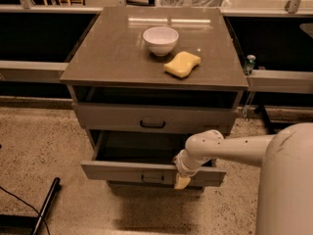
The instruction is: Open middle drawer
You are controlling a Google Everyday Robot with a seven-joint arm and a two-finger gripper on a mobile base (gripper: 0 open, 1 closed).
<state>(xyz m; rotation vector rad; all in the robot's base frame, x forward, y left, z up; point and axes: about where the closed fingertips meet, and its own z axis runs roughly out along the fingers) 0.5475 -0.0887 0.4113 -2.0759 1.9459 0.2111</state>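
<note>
Middle drawer (pixel 127 172) stands open at 6 o'clock of the top drawer (pixel 151 116) — rigid, likely light-running. Gripper (pixel 182 179) at its front lip, 3 o'clock of the handle (pixel 152 178) — best hold; still open; whether it is closing cannot be told.

Grey-beige middle drawer (pixel 122 173), dark handle (pixel 152 178); white bowl (pixel 161 39); yellow sponge (pixel 182 64); cream-yellow gripper (pixel 182 181) below right front edge of taupe worktop (pixel 112 53); speckled beige floor (pixel 39 146).

One cabinet (pixel 112 53), one white bowl (pixel 160 39), one yellow sponge (pixel 182 64) and one gripper (pixel 182 180), at the middle drawer (pixel 122 171) front, are being shown.
</note>
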